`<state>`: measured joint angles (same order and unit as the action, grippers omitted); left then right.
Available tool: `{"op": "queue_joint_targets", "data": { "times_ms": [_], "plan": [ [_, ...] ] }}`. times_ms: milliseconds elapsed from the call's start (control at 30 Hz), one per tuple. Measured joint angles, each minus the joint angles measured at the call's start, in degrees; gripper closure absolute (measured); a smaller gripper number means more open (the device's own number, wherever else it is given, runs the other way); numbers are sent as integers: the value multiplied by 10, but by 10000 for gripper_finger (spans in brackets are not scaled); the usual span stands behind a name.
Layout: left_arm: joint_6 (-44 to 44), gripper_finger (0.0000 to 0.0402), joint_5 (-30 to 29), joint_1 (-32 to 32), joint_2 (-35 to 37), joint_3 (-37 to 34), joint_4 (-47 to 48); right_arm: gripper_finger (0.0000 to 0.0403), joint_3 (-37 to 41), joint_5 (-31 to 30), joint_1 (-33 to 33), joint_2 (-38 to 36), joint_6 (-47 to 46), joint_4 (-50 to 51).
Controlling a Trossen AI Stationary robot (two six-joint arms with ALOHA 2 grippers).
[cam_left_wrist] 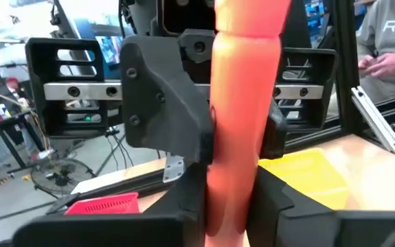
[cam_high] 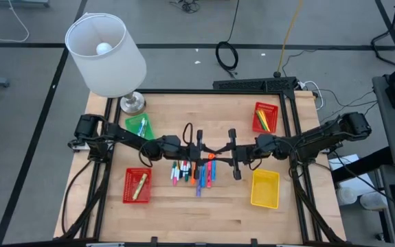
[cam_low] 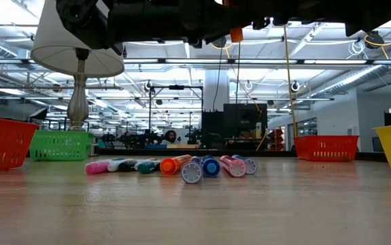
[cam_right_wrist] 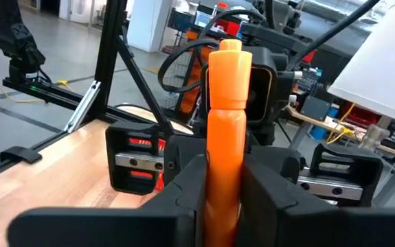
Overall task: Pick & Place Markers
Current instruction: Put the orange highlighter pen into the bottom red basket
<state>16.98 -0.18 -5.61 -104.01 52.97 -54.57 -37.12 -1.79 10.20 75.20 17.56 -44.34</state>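
Above the middle of the light wooden table (cam_high: 183, 213), over the row of loose markers (cam_high: 194, 175), the left gripper (cam_left_wrist: 231, 206) and right gripper (cam_right_wrist: 223, 199) both clench one thin orange marker (cam_right_wrist: 226, 130), long axis upright between them.

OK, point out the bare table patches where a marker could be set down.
Bare wood runs along the table's near edge, below the red basket and yellow basket, and between the green basket and the far red basket. The centre is crowded: the marker pile lies under both arms.
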Motion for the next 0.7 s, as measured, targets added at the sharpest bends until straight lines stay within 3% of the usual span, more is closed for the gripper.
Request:
{"op": "queue_joint_targets", "data": {
  "times_ms": [367, 567, 700],
  "plan": [
    [-10, 343, 1, -3, 5, 0, 7, 314, -1, -5, 0, 0, -24, 13],
    [2, 343, -17, -9, 21, 0, 42, 285, -1, -74, 1, -27, -24, 96],
    [9, 343, -67, -21, 66, 0, 129, 242, -1, -122, 2, -75, -47, 166]
  ]
}}
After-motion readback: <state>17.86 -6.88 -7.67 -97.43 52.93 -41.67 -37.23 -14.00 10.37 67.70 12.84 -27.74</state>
